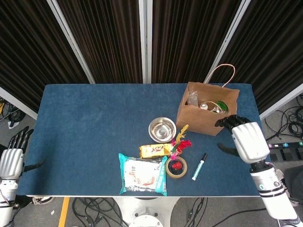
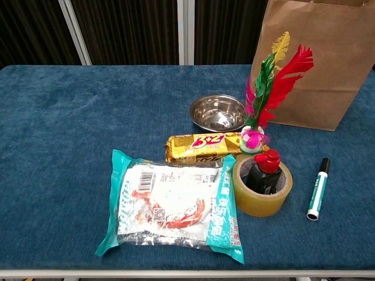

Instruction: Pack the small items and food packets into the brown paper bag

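At right of the head view, we note the right hand (image 1: 247, 141) empty, fingers loosely apart, just beside the brown paper bag (image 1: 204, 115). Left hand (image 1: 10, 161) empty at lower left, fingers spread. Noodle packet (image 2: 173, 204), wafer bar (image 2: 201, 147), marker (image 2: 317, 188) at centre table.

Looks like robot lab/test rig: blue-cloth bench (image 1: 94, 123), black pleated curtains (image 1: 109, 38) with metal poles far side, cable tangle on floor (image 1: 90, 208), power strip (image 1: 284, 144) right.
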Controlling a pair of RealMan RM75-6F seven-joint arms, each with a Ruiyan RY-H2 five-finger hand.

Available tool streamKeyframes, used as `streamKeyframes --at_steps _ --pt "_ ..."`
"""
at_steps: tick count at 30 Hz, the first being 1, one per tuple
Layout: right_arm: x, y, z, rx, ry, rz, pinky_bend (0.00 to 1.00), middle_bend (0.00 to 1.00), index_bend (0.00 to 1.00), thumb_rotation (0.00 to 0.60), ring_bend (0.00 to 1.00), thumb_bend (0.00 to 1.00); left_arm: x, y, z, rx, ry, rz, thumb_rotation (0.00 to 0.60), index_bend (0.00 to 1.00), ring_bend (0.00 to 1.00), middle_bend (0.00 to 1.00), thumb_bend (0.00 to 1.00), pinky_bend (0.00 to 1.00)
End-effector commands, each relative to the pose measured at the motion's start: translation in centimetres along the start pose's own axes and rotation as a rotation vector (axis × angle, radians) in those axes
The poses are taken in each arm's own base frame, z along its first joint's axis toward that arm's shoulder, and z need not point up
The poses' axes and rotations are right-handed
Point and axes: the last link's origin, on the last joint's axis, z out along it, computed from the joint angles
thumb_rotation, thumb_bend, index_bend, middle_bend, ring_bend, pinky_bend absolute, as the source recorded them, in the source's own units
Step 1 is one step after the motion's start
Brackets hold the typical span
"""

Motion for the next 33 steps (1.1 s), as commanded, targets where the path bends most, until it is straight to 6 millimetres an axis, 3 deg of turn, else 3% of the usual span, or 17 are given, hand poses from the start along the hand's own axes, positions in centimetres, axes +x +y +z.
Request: streamKeyframes --at_steps 1,8,15,24,33 --pt "-3.2 2.4 -2.3 0.046 -0.166 -0.078 0.51 0.45 0.43 0.600 0.36 0.00 -0.1 0.1 0.1 0.000 0.001 0.002 0.600 0.08 0.00 0.06 0.14 0.12" --pt "-8.8 3.4 -1.6 0.170 -0.378 -0.142 0.51 0.45 0.44 0.600 0.36 0.00 -0.2 0.0 0.1 0.009 0.009 0.014 0.600 0.08 0.00 0.06 0.14 0.12" --pt "-13.0 1.9 0.2 0.305 -0.458 -0.196 0.51 0.45 0.44 0.600 0.36 0.00 0.2 -0.5 0.0 0.024 0.029 0.023 0.600 0.08 0.00 0.06 0.14 0.12" --pt "-16.6 1.1 1.6 0.377 -0.501 -0.232 0.51 0.45 0.47 0.600 0.36 0.00 0.2 -1.0 -0.2 0.028 0.037 0.027 0.600 0.08 0.00 0.06 0.14 0.12" --pt "-18.8 1.1 1.6 0.425 -0.557 -0.271 0.52 0.45 0.47 0.600 0.36 0.00 0.2 -1.7 -0.4 0.040 0.038 0.023 0.600 0.08 0.00 0.06 0.14 0.12"
